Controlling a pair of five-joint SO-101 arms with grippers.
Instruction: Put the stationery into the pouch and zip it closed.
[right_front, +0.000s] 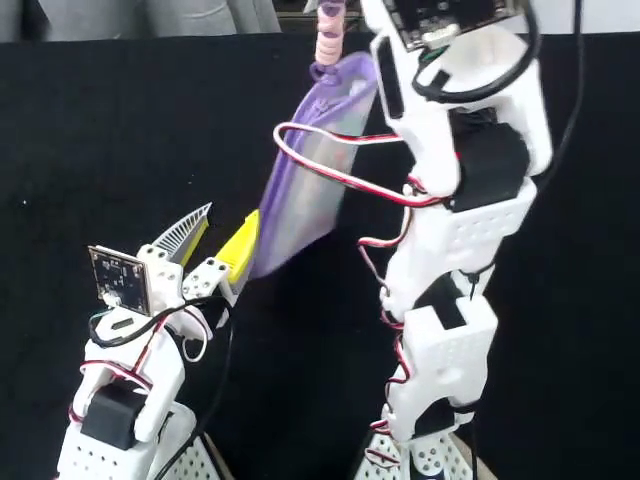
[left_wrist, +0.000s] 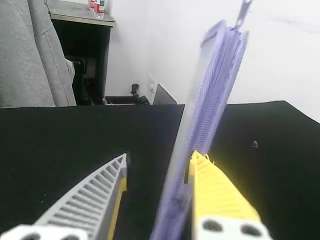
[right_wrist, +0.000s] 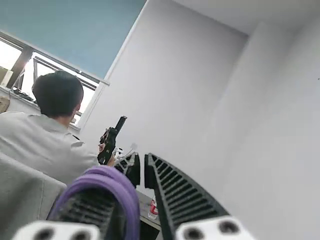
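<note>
While the right gripper (right_wrist: 142, 172) pinches the purple pouch (right_front: 310, 170) aloft at twelve o'clock, the left gripper (right_front: 230, 215), spread at eight o'clock, must likely clamp its lower corner before zipping.

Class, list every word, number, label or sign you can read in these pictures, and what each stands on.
No text can be read.
The bottles: red labels, too small to read.
The circuit board: markings too blurred.
The pouch: no print visible.
</note>
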